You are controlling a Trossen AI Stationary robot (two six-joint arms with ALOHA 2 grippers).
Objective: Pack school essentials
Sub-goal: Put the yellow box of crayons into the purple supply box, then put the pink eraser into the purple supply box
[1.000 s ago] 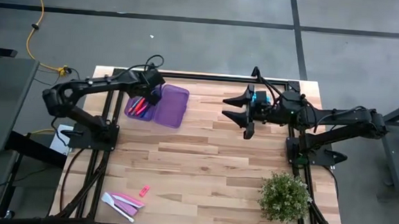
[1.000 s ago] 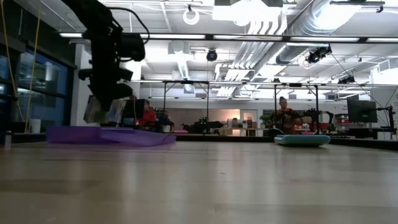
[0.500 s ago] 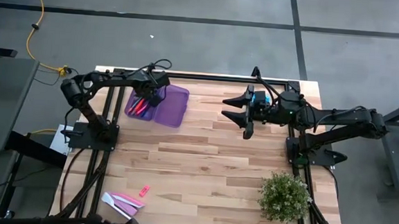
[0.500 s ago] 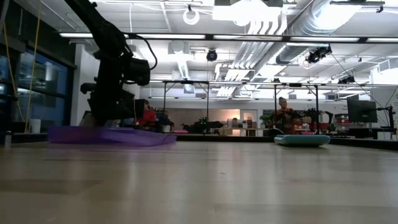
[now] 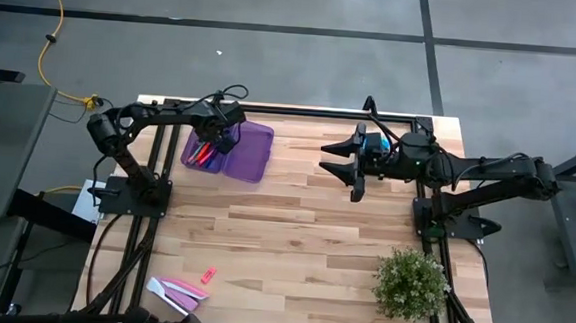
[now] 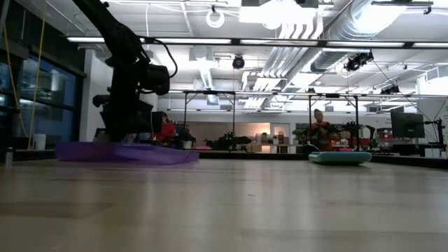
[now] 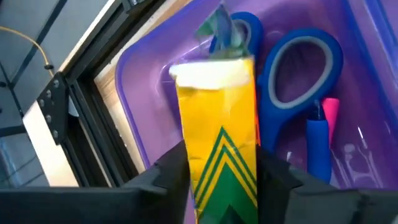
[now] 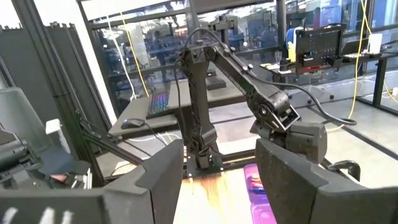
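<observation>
While the left tool (image 7: pixel 221 180) hangs low inside the purple case (image 5: pixel 251 154) at the far left of the tabletop (image 5: pixel 304 233), its fingers flank the yellow-green crayon box (image 7: pixel 219 130); whether they pinch it or have just let go cannot be told

Contents of case, seen from the left wrist: blue-handled scissors (image 7: pixel 298 68), blue pen (image 7: pixel 317 146), pink marker (image 7: pixel 331 112), all lying beside the crayon box; reddish pencils (image 5: pixel 201 154) show from above

Outstanding items: a small pink piece (image 5: pixel 208 275) and flat stationery pieces (image 5: pixel 175 291) near the front left edge, well apart from the case

Right tool (image 5: pixel 340 157): fingers spread wide, holding nothing, hovering over the far middle of the tabletop

Non-task: bushy green plant (image 5: pixel 412 282), front right

Handling note, as a judgement: the box looks tilted against the case wall; best to spread the fingers fully, lift straight up so nothing drags, and keep clear of the scissor loops
</observation>
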